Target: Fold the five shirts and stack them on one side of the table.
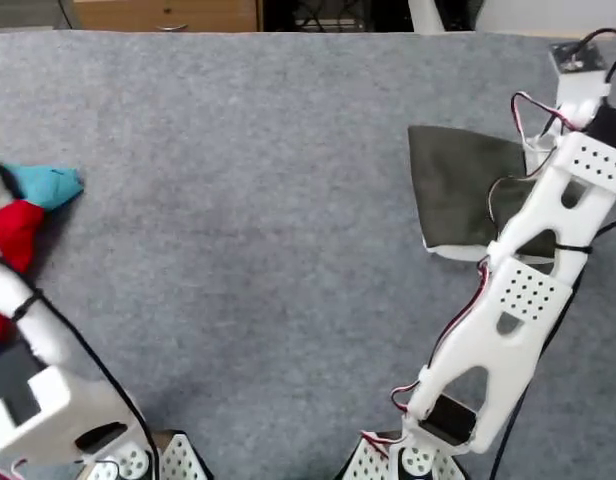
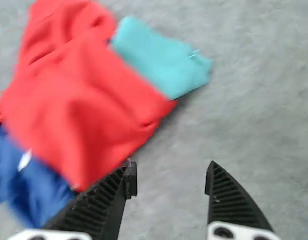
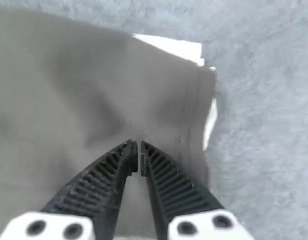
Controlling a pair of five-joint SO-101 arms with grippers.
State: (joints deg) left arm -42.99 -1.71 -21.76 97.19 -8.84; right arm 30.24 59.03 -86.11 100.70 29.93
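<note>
Stock as I see it from my station:

1. Left gripper [image 2: 171,175]: jaws spread wide, nothing between them, over the bare grey table [image 1: 248,200] at its left side. One fingertip is just beside the red shirt's edge.
2. Red shirt [image 2: 79,110]: crumpled, lying on top of a teal shirt [image 2: 164,62] and a blue shirt [image 2: 29,190].
3. Right gripper [image 3: 139,150]: jaws drawn together, tips in the air above the olive-grey shirt [image 3: 69,90]. No cloth is pinched.
4. Olive-grey shirt: folded at the table's right side, on a white shirt [image 3: 179,47] that peeks out at its edges.
</note>
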